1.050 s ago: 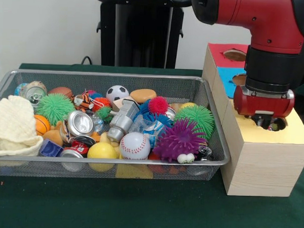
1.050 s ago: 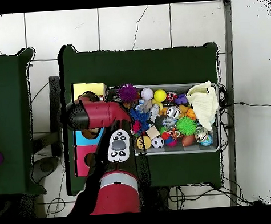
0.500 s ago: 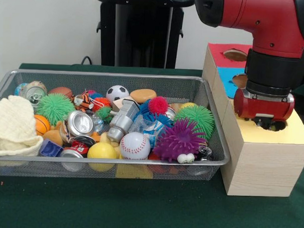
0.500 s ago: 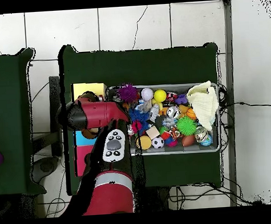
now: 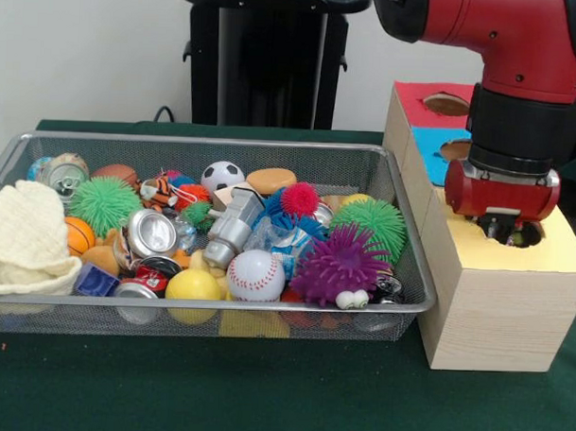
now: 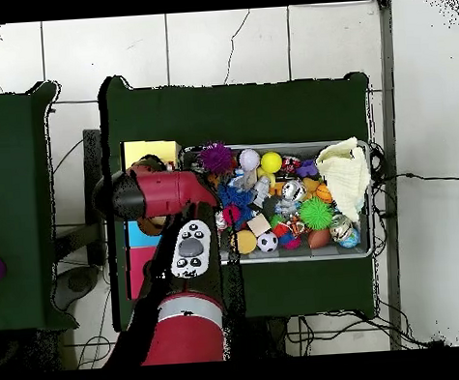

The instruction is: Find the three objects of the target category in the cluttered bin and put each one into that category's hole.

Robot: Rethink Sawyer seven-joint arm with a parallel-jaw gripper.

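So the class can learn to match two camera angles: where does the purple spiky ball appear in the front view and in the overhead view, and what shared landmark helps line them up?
Front view: the purple spiky ball lies at the bin's near right corner, beside the white baseball.
Overhead view: the same ball sits at the bin's top left corner.
Shared landmark: the yellow-topped box, just outside that end of the bin.
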